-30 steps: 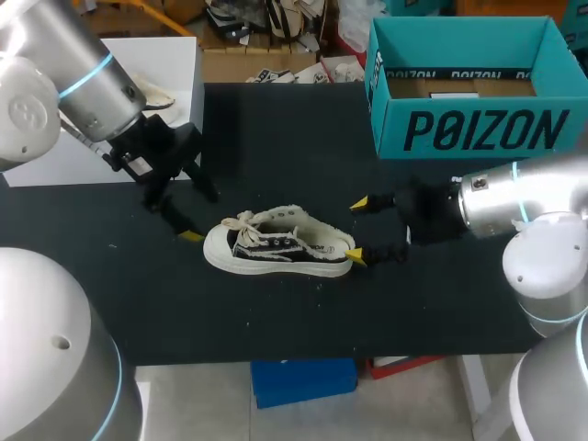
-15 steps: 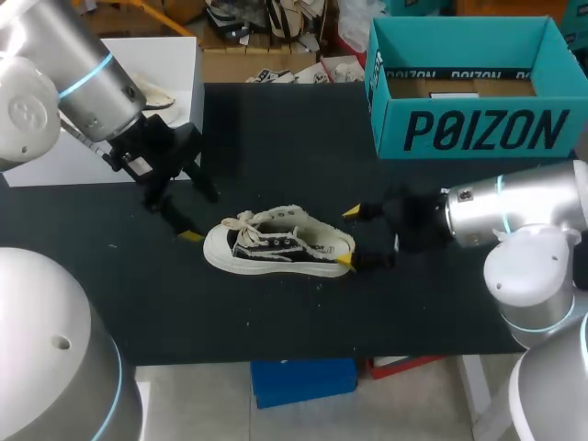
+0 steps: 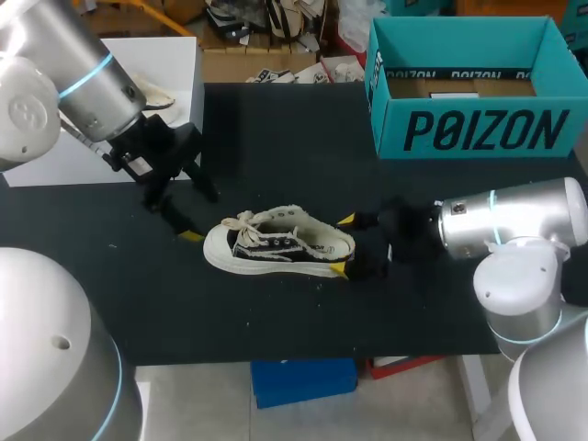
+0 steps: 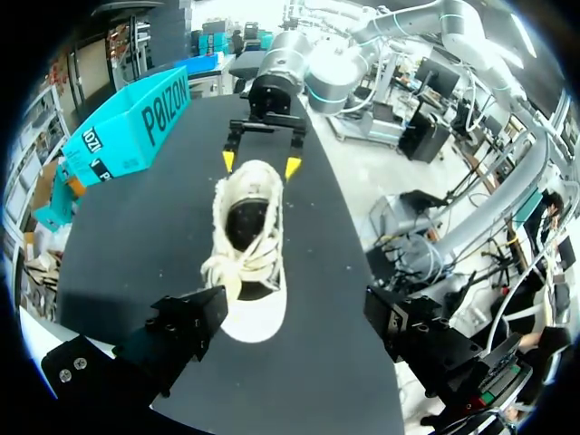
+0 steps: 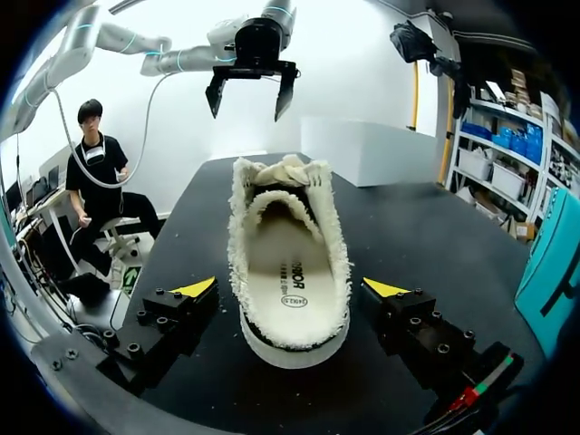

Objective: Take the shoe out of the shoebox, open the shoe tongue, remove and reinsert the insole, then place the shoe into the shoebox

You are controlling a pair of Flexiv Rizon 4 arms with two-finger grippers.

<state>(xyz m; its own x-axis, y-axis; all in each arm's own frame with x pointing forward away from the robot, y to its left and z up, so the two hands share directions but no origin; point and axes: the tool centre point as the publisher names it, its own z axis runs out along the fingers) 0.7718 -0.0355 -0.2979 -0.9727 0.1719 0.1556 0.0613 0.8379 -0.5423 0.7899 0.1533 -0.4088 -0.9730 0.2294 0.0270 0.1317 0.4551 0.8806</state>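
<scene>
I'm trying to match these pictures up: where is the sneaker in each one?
Head view: shoe at the table's middle.
Left wrist view: shoe just ahead, toe nearest.
Right wrist view: shoe straight ahead, heel nearest.
Shared landmark: right gripper straddling the heel.

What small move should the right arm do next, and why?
Probably close the right gripper on the heel of the shoe. Its open jaws stand on both sides of the heel without touching it, and the insole lies inside the shoe, so a firm hold seems needed first.

Left arm [image 3: 90, 81] and right arm [image 3: 503, 222] hold jaws spread.
</scene>
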